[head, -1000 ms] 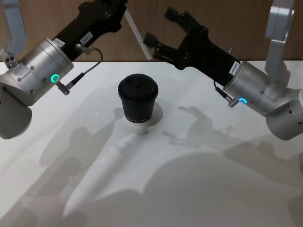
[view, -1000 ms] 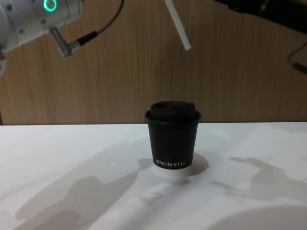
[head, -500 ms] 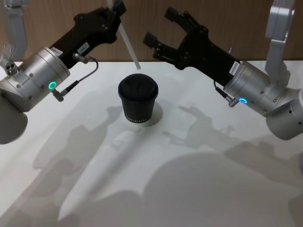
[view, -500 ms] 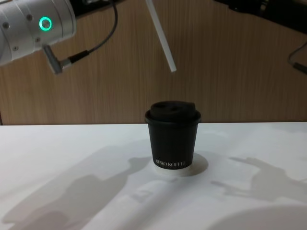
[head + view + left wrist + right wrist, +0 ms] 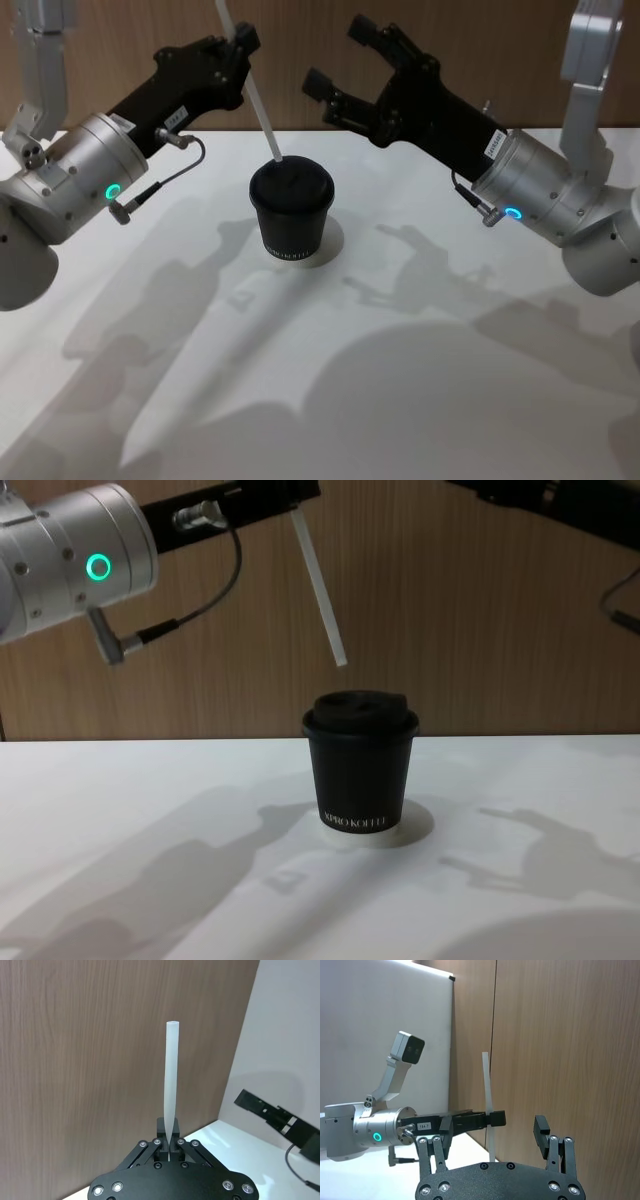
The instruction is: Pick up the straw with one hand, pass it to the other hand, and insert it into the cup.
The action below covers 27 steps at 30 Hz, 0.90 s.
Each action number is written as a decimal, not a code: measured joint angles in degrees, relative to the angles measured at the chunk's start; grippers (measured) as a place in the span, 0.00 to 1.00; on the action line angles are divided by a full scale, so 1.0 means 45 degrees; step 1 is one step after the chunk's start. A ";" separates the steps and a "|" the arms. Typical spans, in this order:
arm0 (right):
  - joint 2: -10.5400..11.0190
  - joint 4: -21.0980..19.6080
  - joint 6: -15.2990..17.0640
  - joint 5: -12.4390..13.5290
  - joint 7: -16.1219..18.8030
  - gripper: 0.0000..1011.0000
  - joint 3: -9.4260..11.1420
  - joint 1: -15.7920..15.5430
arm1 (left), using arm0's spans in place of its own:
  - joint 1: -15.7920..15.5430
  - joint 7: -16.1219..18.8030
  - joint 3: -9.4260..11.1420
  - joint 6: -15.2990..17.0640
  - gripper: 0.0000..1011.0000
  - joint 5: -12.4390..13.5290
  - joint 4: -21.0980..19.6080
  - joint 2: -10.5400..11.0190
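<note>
My left gripper (image 5: 240, 42), up and left of the cup (image 5: 291, 212), had its jaws closed on the straw (image 5: 257, 100). It pinched the straw partway along, so the free lower end slanted down to just above the cup's lid, ready, I judged, for insertion. My right gripper (image 5: 338, 56) hung up and right of the cup, jaws spread wide, holding nothing.

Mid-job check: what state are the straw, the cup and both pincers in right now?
straw: held in the air, tilted, lower tip just above the cup's lid, not inserted.
cup: upright on the table, lid on.
left pincer: shut on the straw, raised over the cup's left side.
right pincer: open, empty, raised to the right of the cup.
</note>
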 joint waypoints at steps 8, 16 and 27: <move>0.0000 0.0000 0.0000 0.0000 0.0001 0.99 0.0000 0.0000 | -0.0084 0.0125 0.0083 -0.0099 0.01 0.0500 0.0246 -0.0038; 0.0000 0.0000 0.0000 0.0001 0.0000 0.99 0.0001 0.0000 | -0.0182 0.0131 0.0156 -0.0339 0.01 0.0933 0.0455 -0.0121; 0.0000 0.0000 0.0000 0.0000 0.0001 0.99 0.0000 0.0000 | -0.0380 -0.0060 0.0266 -0.0496 0.01 0.1294 0.0868 -0.0346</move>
